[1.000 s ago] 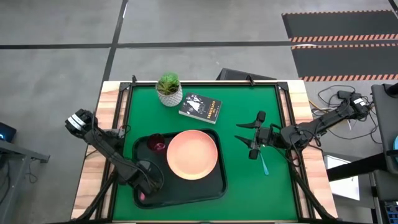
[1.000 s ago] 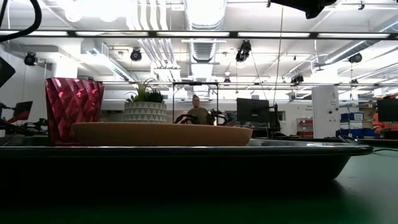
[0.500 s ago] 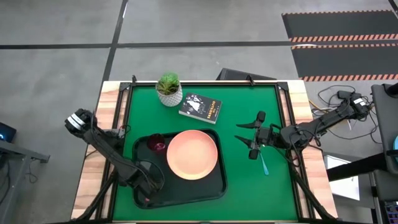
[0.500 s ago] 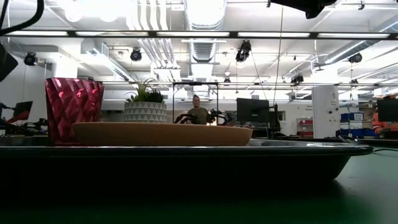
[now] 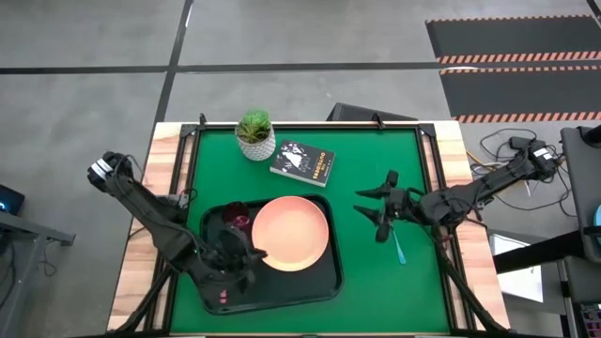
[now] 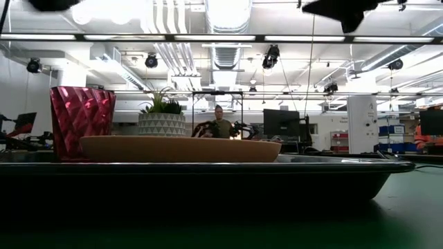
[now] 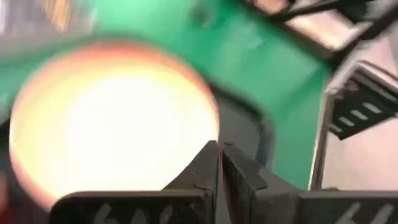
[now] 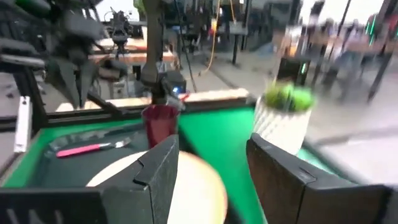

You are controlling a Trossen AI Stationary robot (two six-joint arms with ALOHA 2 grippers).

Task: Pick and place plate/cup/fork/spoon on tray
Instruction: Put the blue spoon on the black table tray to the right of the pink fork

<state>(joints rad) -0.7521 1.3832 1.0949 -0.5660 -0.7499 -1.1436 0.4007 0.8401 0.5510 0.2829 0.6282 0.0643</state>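
Note:
The black tray (image 5: 319, 282) lies at the near left of the green mat. On it rest the salmon-pink plate (image 5: 289, 233), the maroon cup (image 5: 235, 219) at its far left corner and the pink-handled fork (image 5: 223, 299) at its near left corner. The fork also shows in the right wrist view (image 8: 87, 149). The blue-handled spoon (image 5: 398, 249) lies flat on the mat right of the tray. My left gripper (image 5: 250, 254) hovers shut and empty over the tray, by the plate's left edge (image 7: 112, 124). My right gripper (image 5: 377, 212) is open and empty, just left of the spoon's far end.
A white pot with a green plant (image 5: 255, 137) and a small black book (image 5: 303, 162) stand at the far side of the mat. Bare green mat (image 5: 376, 282) lies right of the tray. In the low view a person (image 6: 220, 126) shows in the room beyond.
My left gripper has risen from the fork at the tray's near left corner and gone toward the table's right, to the plate's left edge. The fork stays lying in the tray.

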